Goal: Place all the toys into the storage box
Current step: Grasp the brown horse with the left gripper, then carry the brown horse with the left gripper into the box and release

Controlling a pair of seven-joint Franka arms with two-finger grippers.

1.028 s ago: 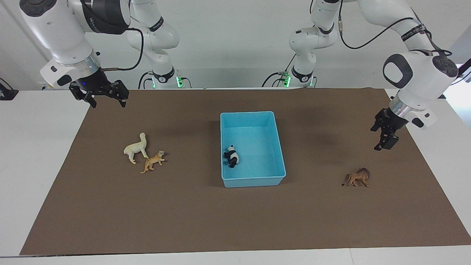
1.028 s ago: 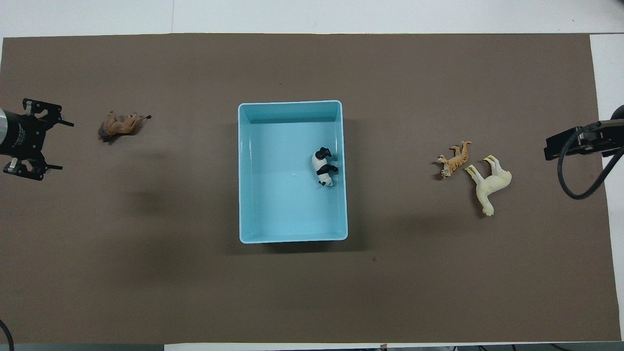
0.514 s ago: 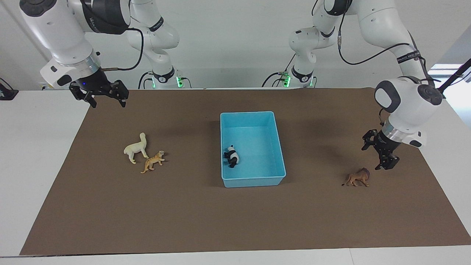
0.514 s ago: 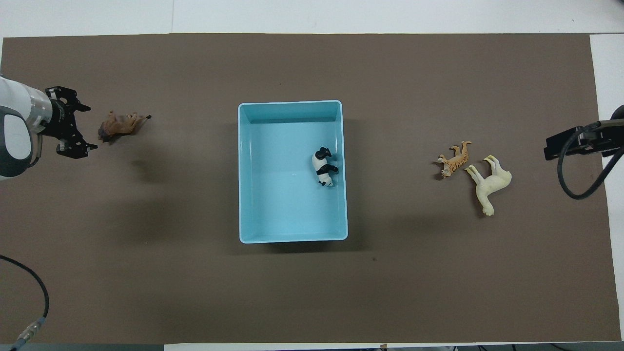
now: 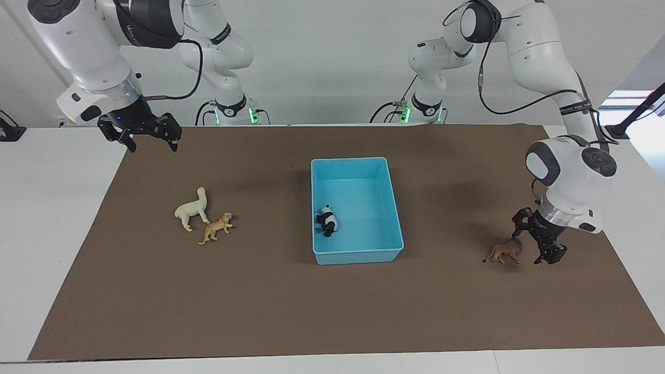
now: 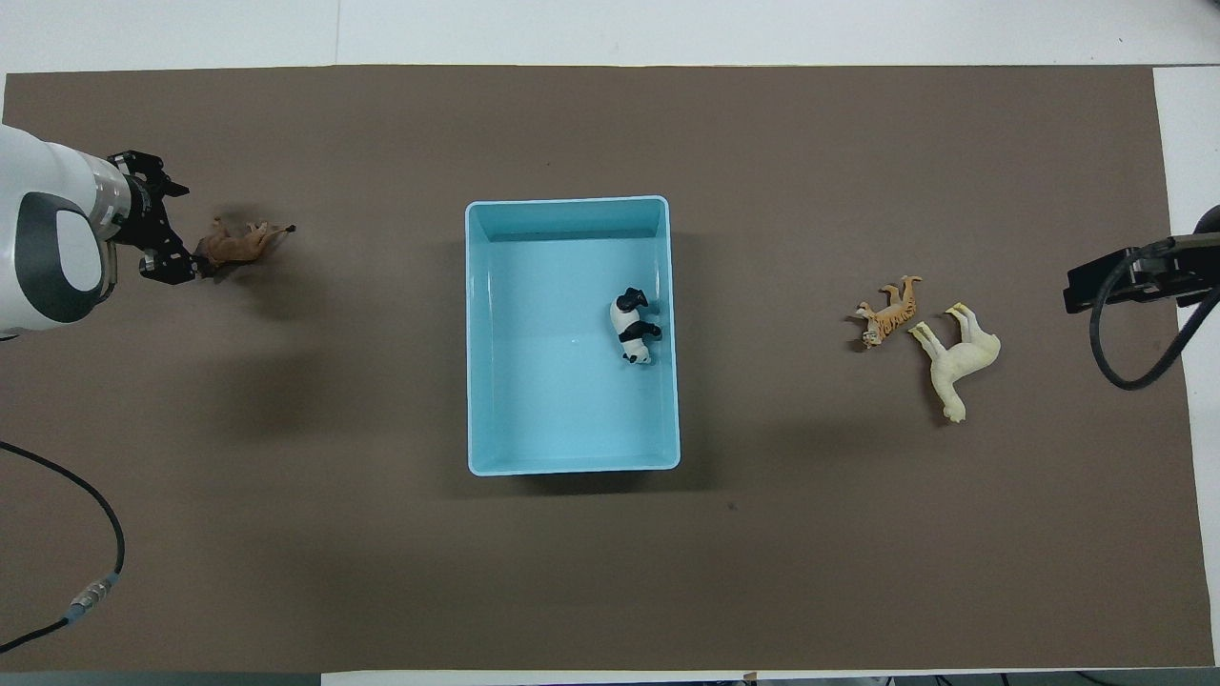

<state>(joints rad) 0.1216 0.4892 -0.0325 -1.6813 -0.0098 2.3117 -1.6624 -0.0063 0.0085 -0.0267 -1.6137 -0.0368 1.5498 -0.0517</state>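
facing view: my left gripper [image 5: 533, 248] gapes empty beside the small brown maned plastic lion [image 5: 505, 252]; i'd centre over its body before closing.

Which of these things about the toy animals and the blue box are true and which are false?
1. The panda lies inside the storage box. True.
2. The lion is already in the box. False: it lies on the brown mat toward the left arm's end of the table, with the open left gripper low beside its head.
3. The llama and the striped tiger lie close together on the mat. True.
4. The right gripper is holding the llama. False: it waits open and empty above the mat's edge, well apart from the llama.
5. All four toys are put away. False: only the panda is in the box.
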